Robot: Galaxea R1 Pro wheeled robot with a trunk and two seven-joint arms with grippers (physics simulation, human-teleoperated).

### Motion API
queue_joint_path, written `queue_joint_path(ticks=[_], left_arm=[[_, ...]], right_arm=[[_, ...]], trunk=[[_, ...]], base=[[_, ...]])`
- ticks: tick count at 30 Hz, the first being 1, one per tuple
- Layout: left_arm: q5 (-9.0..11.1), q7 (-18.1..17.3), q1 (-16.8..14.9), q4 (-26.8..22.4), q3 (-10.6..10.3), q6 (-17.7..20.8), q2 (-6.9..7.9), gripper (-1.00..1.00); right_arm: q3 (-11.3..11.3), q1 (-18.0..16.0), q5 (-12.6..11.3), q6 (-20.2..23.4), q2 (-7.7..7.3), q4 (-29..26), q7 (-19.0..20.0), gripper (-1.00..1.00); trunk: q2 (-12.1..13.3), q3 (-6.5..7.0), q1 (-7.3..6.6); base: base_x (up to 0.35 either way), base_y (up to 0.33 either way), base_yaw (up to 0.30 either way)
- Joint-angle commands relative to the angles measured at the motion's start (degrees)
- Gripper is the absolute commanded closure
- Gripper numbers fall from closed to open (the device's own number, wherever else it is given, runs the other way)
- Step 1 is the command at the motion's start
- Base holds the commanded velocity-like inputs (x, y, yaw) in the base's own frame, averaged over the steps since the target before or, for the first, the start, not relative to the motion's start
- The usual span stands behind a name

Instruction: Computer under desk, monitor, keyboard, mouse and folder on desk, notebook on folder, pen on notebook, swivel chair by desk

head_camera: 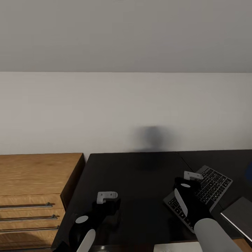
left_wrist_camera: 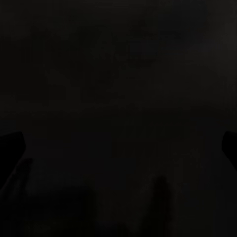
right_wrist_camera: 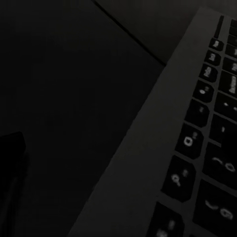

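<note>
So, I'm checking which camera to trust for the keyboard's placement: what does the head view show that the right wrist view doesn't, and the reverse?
Head view alone: most of the keyboard lying at an angle on the desk, the wooden drawer chest, the wall, both arms, and a grey notebook-like slab at the right edge.
Right wrist view alone: close detail of the key legends and the keyboard's pale border.
Both share: the keyboard resting on the black desk top. Gripper openings are unclear in either.

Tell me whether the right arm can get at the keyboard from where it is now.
Probably yes. The right gripper hangs right over the keyboard near its edge, on the black desk, and nothing sits between them. Whether its jaws are open is unclear.
</note>
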Motion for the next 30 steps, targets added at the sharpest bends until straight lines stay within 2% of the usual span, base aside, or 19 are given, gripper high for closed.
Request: queue_joint_path(ticks=[1,21,30], left_arm=[[0.6,0.57,-0.06,-0.08,-0.12,0.1,0.04,-1.0],[0.76,0.48,-0.06,-0.08,0.11,0.02,0.33,-1.0],[0.77,0.48,-0.06,-0.03,0.14,0.01,0.35,-1.0]], right_arm=[[0.06,0.0,-0.92,0.16,-0.03,1.83,-0.27,-1.0],[0.05,0.0,-0.92,0.11,-0.03,1.9,-0.11,-1.0],[0.14,0.0,-0.92,-0.07,-0.03,3.8,-0.1,-1.0]], trunk=[[-0.04,-0.08,0.01],[-0.04,-0.08,0.01],[-0.04,-0.08,0.01]], base=[[0.0,0.0,0.0],[-0.002,0.0,0.0],[-0.125,0.0,0.0]])
